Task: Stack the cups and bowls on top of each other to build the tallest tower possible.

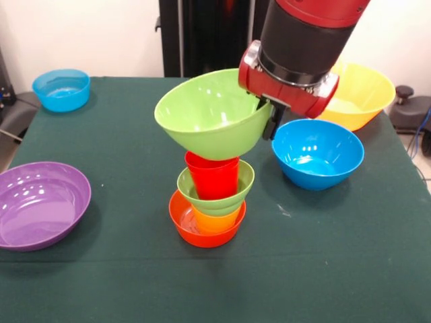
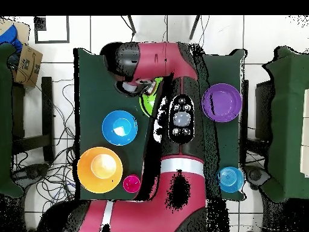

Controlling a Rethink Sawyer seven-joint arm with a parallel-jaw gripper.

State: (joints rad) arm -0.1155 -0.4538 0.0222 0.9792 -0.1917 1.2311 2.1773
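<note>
- Centre of the front view: the tower [image 1: 209,205], with a small glossy orange plastic bowl [image 1: 202,232] at the bottom, then a yellow-orange cup [image 1: 217,220], a small green bowl [image 1: 215,195] and a red tapered tumbler [image 1: 212,176].
- A large green plastic bowl [image 1: 212,114] is held tilted above the red tumbler.
- The gripper [image 1: 271,121] clamps that bowl's right rim.
- Just right stands a blue bowl [image 1: 316,153]; the large yellow bowl [image 1: 360,94] is behind it.
- At lower left, a wide purple bowl [image 1: 40,204].

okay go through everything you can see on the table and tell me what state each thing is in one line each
tower: orange bowl, yellow-orange cup, small green bowl, red cup, nested upright.
large green bowl: tilted, held above the red cup, gripper at its edge.
gripper: at the large green bowl's rim; shut on it.
blue bowl: upright, empty.
yellow bowl: upright, behind arm.
purple bowl: upright, empty.
small blue bowl: upright, empty.
pink cup: upright, beside yellow bowl.
</note>
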